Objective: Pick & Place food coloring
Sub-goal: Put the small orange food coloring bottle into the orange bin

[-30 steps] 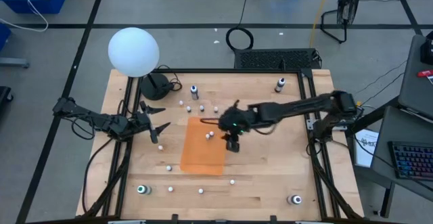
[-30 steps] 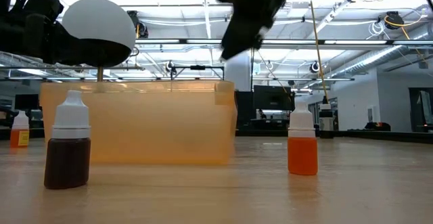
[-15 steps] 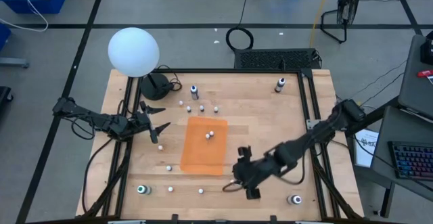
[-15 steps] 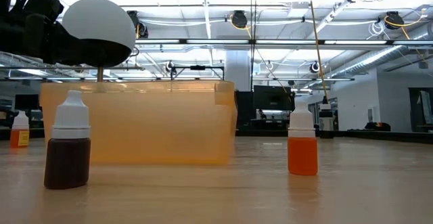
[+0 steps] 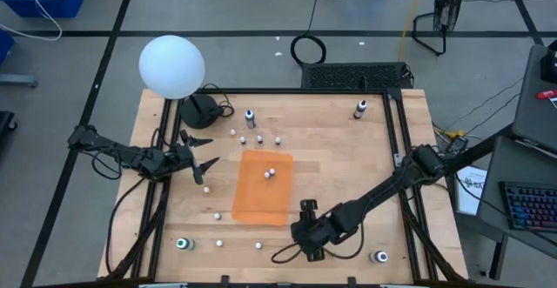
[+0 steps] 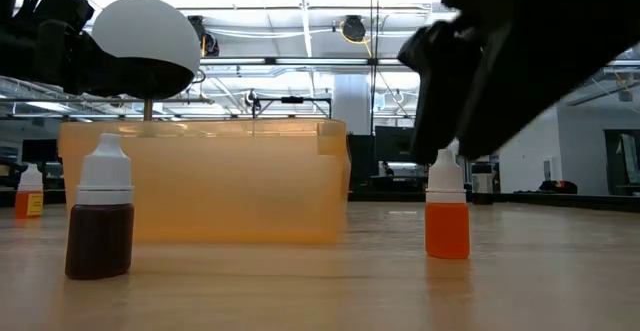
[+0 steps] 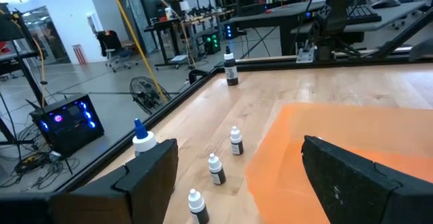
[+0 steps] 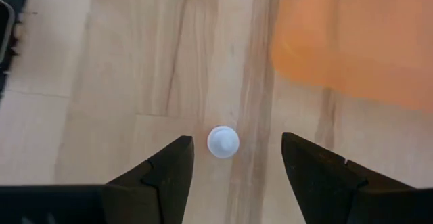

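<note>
The food coloring bottles are tiny with pale caps. Two stand in the orange tray (image 5: 264, 186), and several stand on the table around it. My right gripper (image 8: 237, 146) is open and points down at a slant near the tray's near right corner (image 5: 306, 238). Its fingers stand on either side of one bottle's white cap (image 8: 222, 141) without touching it. In the low view its dark bulk (image 6: 500, 61) hangs over the orange-filled bottle (image 6: 447, 216); a brown one (image 6: 100, 221) stands apart. My left gripper (image 5: 207, 151) waits open at the table's left.
A white globe (image 5: 171, 65) on a dark stand sits at the far left corner. Larger dark bottles (image 5: 250, 118) (image 5: 359, 109) stand near the far edge, and two more (image 5: 183, 244) (image 5: 380, 256) stand near the front. Small bottles (image 7: 215, 168) line up ahead of my left gripper.
My right gripper has moved from above the orange tray toward the table's near edge. It has come down over the bottle by the tray's near right corner and now shows in the low view. The bottles have stayed in place.
</note>
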